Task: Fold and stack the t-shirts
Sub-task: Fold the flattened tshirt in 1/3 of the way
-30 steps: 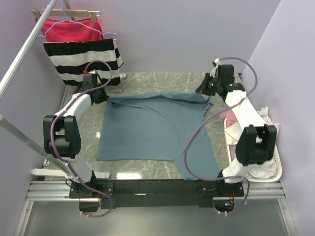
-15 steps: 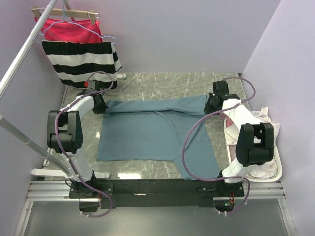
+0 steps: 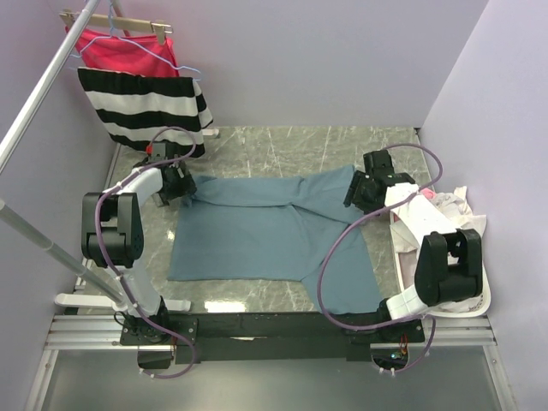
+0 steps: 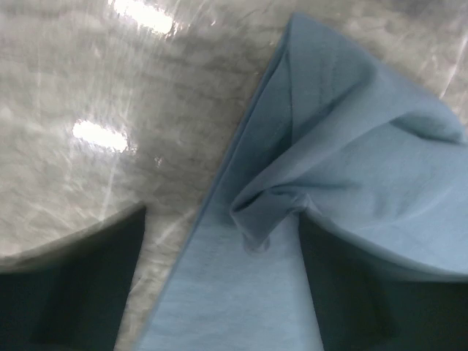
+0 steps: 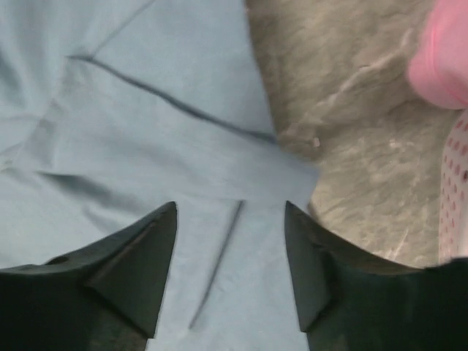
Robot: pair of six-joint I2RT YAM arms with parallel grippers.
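Crosswise, slate-blue t-shirt (image 3: pixel 257 227), folded far edge running left-right

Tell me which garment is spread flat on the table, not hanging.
The slate-blue t-shirt, spread on the marble table between the arms. The striped garment and the red-pink one hang at back left.

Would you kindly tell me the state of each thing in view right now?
slate-blue t-shirt: flat on the table, far edge doubled over, fold unfinished
left gripper: open, over the shirt's edge
right gripper: open, over the shirt
striped garment: hanging
red-pink garment: hanging
white basket: holds clothes
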